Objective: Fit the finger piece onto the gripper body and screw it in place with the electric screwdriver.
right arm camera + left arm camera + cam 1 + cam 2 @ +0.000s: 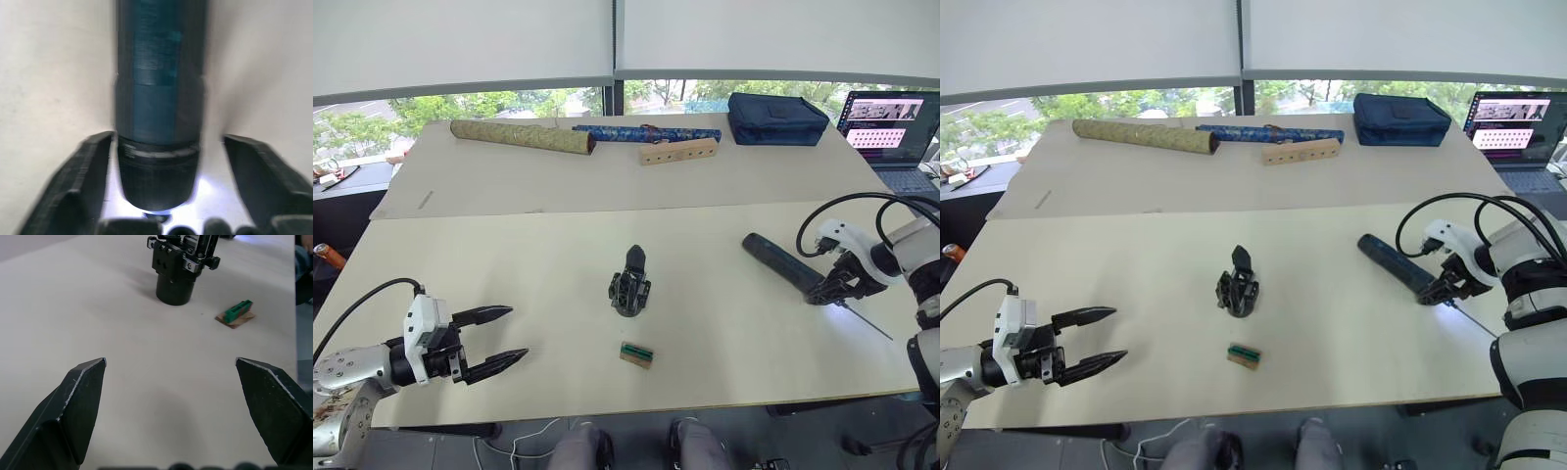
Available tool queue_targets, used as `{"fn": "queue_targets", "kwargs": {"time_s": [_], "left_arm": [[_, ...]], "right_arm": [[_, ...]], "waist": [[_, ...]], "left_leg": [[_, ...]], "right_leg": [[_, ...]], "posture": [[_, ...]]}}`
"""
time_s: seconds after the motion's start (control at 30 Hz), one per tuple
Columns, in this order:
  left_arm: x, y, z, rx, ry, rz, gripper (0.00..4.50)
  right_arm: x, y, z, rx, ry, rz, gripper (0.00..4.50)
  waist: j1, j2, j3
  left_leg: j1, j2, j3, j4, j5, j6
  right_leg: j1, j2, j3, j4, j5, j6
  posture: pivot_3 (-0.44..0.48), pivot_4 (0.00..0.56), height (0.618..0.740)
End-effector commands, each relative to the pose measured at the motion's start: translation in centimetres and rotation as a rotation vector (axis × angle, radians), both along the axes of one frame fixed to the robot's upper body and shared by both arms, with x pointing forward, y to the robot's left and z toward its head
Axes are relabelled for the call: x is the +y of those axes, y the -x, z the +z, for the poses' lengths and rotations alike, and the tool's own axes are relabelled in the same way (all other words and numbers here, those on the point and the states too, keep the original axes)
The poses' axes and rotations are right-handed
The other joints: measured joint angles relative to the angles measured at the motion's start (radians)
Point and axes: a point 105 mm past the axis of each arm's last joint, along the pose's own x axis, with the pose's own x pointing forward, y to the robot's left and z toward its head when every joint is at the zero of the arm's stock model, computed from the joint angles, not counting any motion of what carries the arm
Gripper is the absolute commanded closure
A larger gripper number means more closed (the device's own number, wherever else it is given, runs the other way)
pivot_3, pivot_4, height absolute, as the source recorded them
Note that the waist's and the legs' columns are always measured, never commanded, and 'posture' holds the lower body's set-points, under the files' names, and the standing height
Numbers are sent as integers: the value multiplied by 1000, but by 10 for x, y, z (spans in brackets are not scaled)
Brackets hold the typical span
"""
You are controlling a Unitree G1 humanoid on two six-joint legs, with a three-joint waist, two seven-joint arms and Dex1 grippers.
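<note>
The right gripper (834, 290), jaws open, is straddling the bit end of the electric screwdriver (783, 264) lying right of the gripper body (630, 284) at table centre, needing closure next; the left gripper (499, 340) is hovering wide open.

The left gripper (499, 338) hovers low at the robot's near left, its two black fingers spread wide and pointing inward. The right gripper (832, 291) reaches in from the far right, its fingers parted, wrist angled downward.
</note>
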Motion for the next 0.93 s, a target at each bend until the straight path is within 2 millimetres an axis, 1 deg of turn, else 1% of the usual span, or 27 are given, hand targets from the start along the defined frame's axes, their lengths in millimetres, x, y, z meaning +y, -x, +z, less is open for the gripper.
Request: {"fn": "queue_targets", "kwargs": {"time_s": [0.03, 0.1, 0.17, 0.2, 0.27, 0.3, 0.37, 0.4, 0.43, 0.47, 0.53, 0.57, 0.63, 0.67, 0.73, 0.77, 0.83, 0.93], "left_arm": [[5, 5, 5, 39, -49, -14, 0], [15, 7, 0, 51, -119, -5, 0], [27, 1, 3, -14, -168, 51, 0], [33, -1, 2, 2, -185, 89, 0], [46, -5, -5, 36, -238, 180, 0], [49, -4, -6, 31, -255, 191, 0], [51, -1, -7, -2, -284, 192, 0], [53, 0, -6, -17, -293, 206, 0], [55, 1, -6, -25, -299, 219, 0], [57, 1, -6, -41, -306, 234, 0], [59, 2, -5, -71, -313, 252, 0], [59, 4, -5, -87, -312, 257, 0], [59, 5, -4, -127, -330, 264, 0], [59, 5, -4, -149, -344, 266, 0], [60, 5, -3, -180, -358, 289, 0], [59, 7, -4, -183, -363, 290, 0], [58, 9, -5, -189, -373, 292, 0], [61, 8, -6, -205, -396, 325, 0]], "right_arm": [[-13, 2, 35, -75, 18, 26, 99], [-13, 2, 54, -135, -2, 73, 99], [-9, 0, 74, -228, -35, 151, 99], [-5, 1, 83, -278, -64, 194, 99], [-1, 6, 89, -320, -97, 275, 99], [8, 10, 90, -349, -137, 371, 99], [32, 21, 93, -438, -253, 564, 99], [49, 25, 96, -528, -344, 664, 99], [59, 29, 98, -590, -403, 719, 99], [74, 34, 96, -669, -463, 790, 99], [92, 44, 91, -752, -532, 873, 99], [106, 56, 84, -761, -590, 951, 99], [124, 72, 71, -764, -678, 1023, 99], [129, 76, 66, -769, -704, 1027, 99], [138, 85, 48, -725, -725, 1056, 99], [141, 88, 43, -712, -739, 1052, 99], [144, 89, 38, -709, -752, 1042, 99], [147, 86, 38, -737, -763, 1024, 99]], "waist": [[0, 2, 1], [-3, 3, 2], [-4, 6, 4], [-5, 6, 4], [-9, 6, 4], [-9, 5, 4], [-9, 3, 4], [-10, 2, 5], [-10, 2, 5], [-10, 2, 5], [-9, 2, 5], [-8, 2, 5], [-1, 2, 5], [4, 2, 5], [15, 2, 5], [20, 1, 4], [25, 1, 4], [26, 1, 4]], "left_leg": [[0, 0, 0, 0, 0, 0], [0, 0, 0, 0, 0, 0], [0, -1, 1, -1, 0, 0], [0, -1, 1, -1, 0, 0], [0, 1, 0, -1, 0, -1], [1, 1, 0, -1, 0, -1], [4, 1, 0, -2, -1, -1], [5, 2, 0, -2, -1, -2], [5, 2, 1, -2, -1, -2], [5, 2, 0, -2, -1, -2], [6, 3, 1, -2, -1, -2], [6, 3, 1, -2, -1, -2], [7, 4, 1, -2, -1, -2], [7, 4, 1, -2, -1, -2], [8, 3, 1, -2, -2, -2], [7, 3, 1, -2, -2, -2], [7, 3, 1, -1, -2, -1], [7, 3, 1, -1, -2, -1]], "right_leg": [[0, 0, 0, 0, 0, 0], [-1, 0, 0, 0, 0, 0], [-1, 0, 0, 0, 0, 0], [-1, 0, 1, 0, 0, 0], [0, 1, 0, -1, 0, 0], [0, 1, 0, -1, 0, 0], [3, 2, 0, -1, 0, 0], [4, 2, 0, -2, 0, 0], [4, 2, 1, -2, 0, 0], [4, 1, 1, -2, 0, 0], [5, 1, 1, -1, 0, 0], [5, 1, 1, 0, 0, -1], [5, 1, 0, 0, 0, -1], [5, 1, 1, 0, 0, -1], [5, 1, 1, 0, 1, -1], [5, 1, 1, 0, 1, -2], [5, 1, 1, -1, 2, -3], [5, 0, 1, -1, 2, -4]], "posture": [[0, 150, 734], [0, 150, 734], [0, 150, 734], [0, 150, 734], [0, 150, 734], [0, 150, 734], [0, 150, 734], [0, 150, 734], [0, 150, 734], [0, 150, 734], [0, 150, 734], [0, 150, 734], [0, 150, 734], [0, 150, 734], [0, 150, 734], [0, 150, 734], [0, 150, 734], [0, 150, 734]]}}
